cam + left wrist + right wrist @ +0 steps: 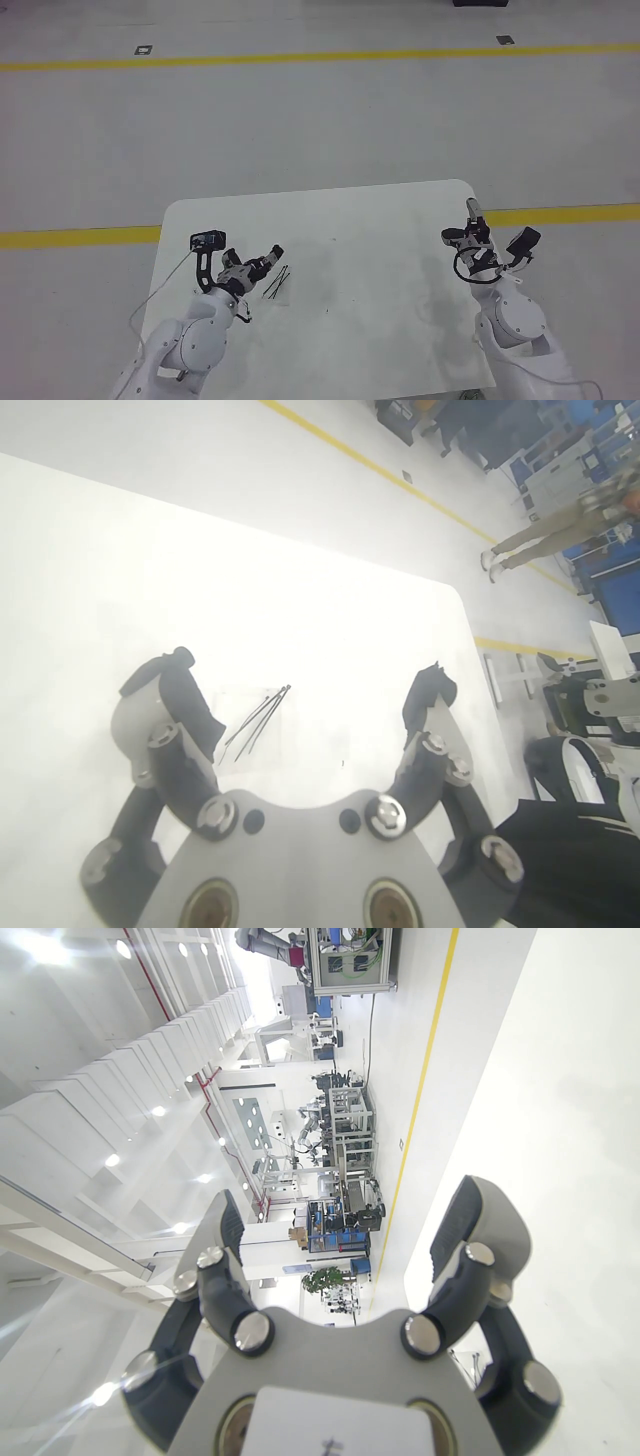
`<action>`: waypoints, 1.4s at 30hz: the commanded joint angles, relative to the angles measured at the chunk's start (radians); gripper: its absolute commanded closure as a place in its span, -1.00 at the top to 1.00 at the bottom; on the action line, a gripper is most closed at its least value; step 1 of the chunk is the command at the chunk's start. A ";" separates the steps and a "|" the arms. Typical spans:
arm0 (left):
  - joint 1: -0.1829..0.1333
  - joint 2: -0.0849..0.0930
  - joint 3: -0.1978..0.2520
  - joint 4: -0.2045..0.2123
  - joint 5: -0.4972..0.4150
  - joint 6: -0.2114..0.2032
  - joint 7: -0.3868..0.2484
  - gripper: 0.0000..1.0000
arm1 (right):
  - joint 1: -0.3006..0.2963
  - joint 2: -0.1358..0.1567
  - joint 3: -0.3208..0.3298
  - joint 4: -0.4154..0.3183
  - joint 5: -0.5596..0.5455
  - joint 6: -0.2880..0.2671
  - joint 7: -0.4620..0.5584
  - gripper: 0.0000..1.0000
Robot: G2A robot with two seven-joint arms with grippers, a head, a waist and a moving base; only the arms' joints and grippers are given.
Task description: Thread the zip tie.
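On the table (380, 300), black zip ties (257, 720) just beside the left pincer (305, 670), its jaws wide apart.

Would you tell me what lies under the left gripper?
Black zip ties lie uncovered on the white table below the open left gripper; the table directly beneath its body is hidden.

Industrial robotics laboratory hall: pale grey smooth floor (320, 120) marked with yellow painted lines (300, 58); far off, metal-framed equipment racks (352, 1128), a grey jointed robot arm (306, 1128) and round ceiling lamps (112, 1159).
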 commanded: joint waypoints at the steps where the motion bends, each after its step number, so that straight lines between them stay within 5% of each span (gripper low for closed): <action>1: -0.039 -0.002 0.031 0.028 0.090 0.010 -0.098 1.00 | 0.000 0.000 0.000 0.000 0.000 0.000 0.000 1.00; 4: -0.091 -0.016 0.061 0.068 0.197 0.010 -0.240 1.00 | 0.000 0.000 0.000 0.000 0.000 0.000 0.000 1.00; 6: -0.104 -0.037 0.063 0.066 0.227 0.010 -0.282 1.00 | 0.000 0.000 0.000 0.000 0.000 0.000 0.000 1.00; 15: -0.107 -0.037 0.067 0.063 0.225 0.003 -0.286 1.00 | 0.000 0.000 0.000 0.000 0.000 0.000 0.000 1.00; 20: -0.205 -0.056 0.096 0.114 0.218 0.010 -0.444 1.00 | 0.000 0.000 0.000 0.000 0.000 0.000 0.000 1.00; 25: -0.260 -0.108 0.093 0.199 0.284 0.010 -0.575 1.00 | 0.000 0.000 0.000 0.000 0.000 0.000 0.000 1.00; 27: -0.262 -0.122 0.094 0.211 0.334 0.010 -0.587 1.00 | 0.000 0.000 0.000 0.000 0.000 0.000 0.000 1.00; 42: -0.262 -0.122 0.094 0.211 0.334 0.010 -0.587 1.00 | 0.000 0.000 0.000 0.000 0.000 0.000 0.000 1.00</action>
